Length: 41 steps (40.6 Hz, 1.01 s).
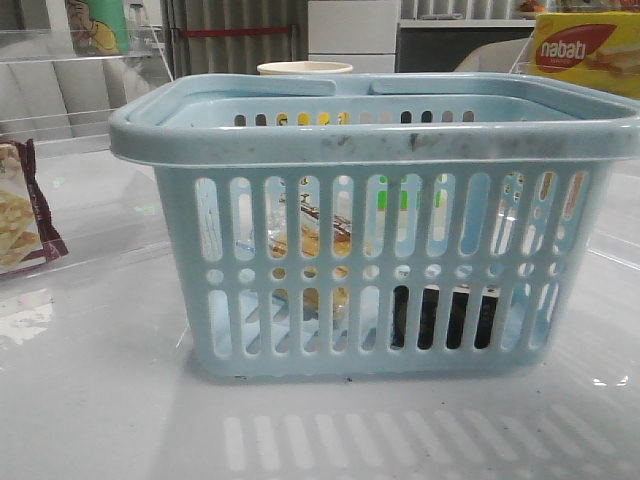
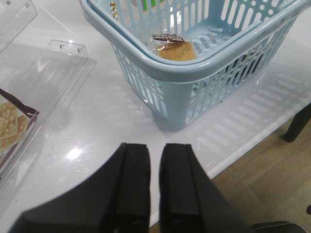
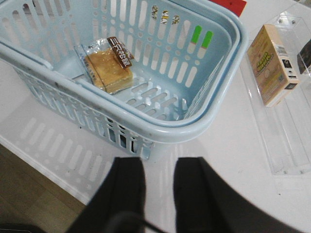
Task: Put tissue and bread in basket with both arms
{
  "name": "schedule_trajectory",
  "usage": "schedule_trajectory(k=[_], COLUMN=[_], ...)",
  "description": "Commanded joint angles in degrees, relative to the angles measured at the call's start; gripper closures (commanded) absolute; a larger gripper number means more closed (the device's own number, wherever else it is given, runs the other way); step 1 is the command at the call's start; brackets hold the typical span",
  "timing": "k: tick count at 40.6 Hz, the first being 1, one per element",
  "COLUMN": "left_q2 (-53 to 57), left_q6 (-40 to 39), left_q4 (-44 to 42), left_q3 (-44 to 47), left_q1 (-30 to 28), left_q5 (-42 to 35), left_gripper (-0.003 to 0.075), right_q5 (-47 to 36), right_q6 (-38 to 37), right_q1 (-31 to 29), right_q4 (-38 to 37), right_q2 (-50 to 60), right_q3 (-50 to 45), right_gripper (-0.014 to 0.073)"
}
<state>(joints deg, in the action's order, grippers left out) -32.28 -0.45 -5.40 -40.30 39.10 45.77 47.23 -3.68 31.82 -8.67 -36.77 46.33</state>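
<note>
The light-blue basket (image 1: 370, 140) stands in the middle of the white table. The bread (image 1: 310, 240), in its clear wrapper, lies inside on the left; it also shows in the left wrist view (image 2: 177, 51) and the right wrist view (image 3: 111, 68). The black tissue pack (image 1: 445, 318) lies on the basket floor at the right, seen through the slots. My left gripper (image 2: 154, 148) is empty, its jaws a narrow slit apart, over the table in front of the basket (image 2: 194, 73). My right gripper (image 3: 159, 162) is open and empty, just outside the basket's corner (image 3: 194, 124).
A maroon-edged snack packet (image 1: 20, 215) lies at the left, also in the left wrist view (image 2: 12, 126). A yellow nabati box (image 1: 585, 50) and a cup (image 1: 305, 68) stand behind. A beige box (image 3: 272, 63) lies in a clear tray. The table's front edge (image 2: 252, 141) is close.
</note>
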Motion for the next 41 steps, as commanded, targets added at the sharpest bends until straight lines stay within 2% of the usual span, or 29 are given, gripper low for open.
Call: schedule_trajectory(k=[1,5,34,37,41], left_q2=[-0.34,-0.34,0.42,1.87,5.18], left_q6=[-0.78,-0.78,-0.78,-0.78,-0.78], left_q4=[-0.71,-1.18,-0.92,-0.48,-0.54], left_q3=[-1.60,-1.60,-1.50,-1.50,-0.28], left_q1=[0.31,0.31,0.31,-0.87,-5.57], left_q5=[-5.14,-5.41,-5.26,-5.26,-6.28], left_gripper=[0.0630,0.0629,0.0629,0.0629,0.0629], right_q5=[-3.64,-3.64,-3.64,-3.72,-3.72], right_q6=[-0.07,-0.07,-0.07,-0.07,-0.07], right_q1=[-0.03,-0.03,-0.03,-0.03,-0.03], right_q4=[-1.35,-1.35,-1.40,-1.40,-1.40], right_q2=[0.12,0.12,0.12,0.12,0.12], right_q3=[1.46,1.46,1.46,1.46,1.46], right_gripper=[0.0475,0.0543,0.0537,0.0537,0.0537])
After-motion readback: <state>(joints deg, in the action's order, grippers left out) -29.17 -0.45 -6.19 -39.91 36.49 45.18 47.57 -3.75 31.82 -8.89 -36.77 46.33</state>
